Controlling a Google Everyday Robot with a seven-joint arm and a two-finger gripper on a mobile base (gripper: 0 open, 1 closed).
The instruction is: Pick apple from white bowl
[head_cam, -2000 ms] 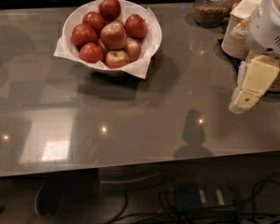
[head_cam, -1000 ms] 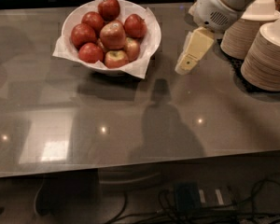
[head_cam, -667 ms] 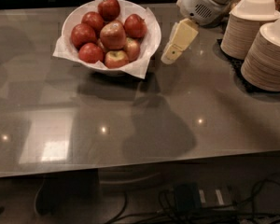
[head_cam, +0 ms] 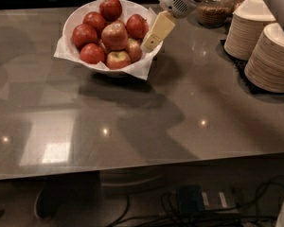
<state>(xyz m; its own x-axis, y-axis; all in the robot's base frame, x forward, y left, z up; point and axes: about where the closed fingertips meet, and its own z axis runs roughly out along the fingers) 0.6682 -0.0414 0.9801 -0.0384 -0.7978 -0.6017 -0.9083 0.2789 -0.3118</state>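
Observation:
The white bowl point(head_cam: 75, 20), lined with white paper, stands at the back left of the grey table and holds several red apples. The largest apple point(head_cam: 115, 35), dull red with a pale tan top, sits in the middle of the pile. A small apple with a yellow-green top point(head_cam: 118, 59) lies at the front. My gripper point(head_cam: 156, 32) hangs from the white arm at the upper right. Its cream-coloured tip is over the bowl's right rim, just right of the apples, holding nothing.
Two stacks of tan paper bowls point(head_cam: 272, 56) stand at the right edge on a dark mat. A glass jar point(head_cam: 215, 8) with brown contents stands at the back. Cables and a power strip point(head_cam: 203, 200) lie on the floor below the table's front edge.
My arm has swung left from the right side of the table, past the paper bowl stacks, until the gripper reached the bowl's right rim. The apples have not moved.

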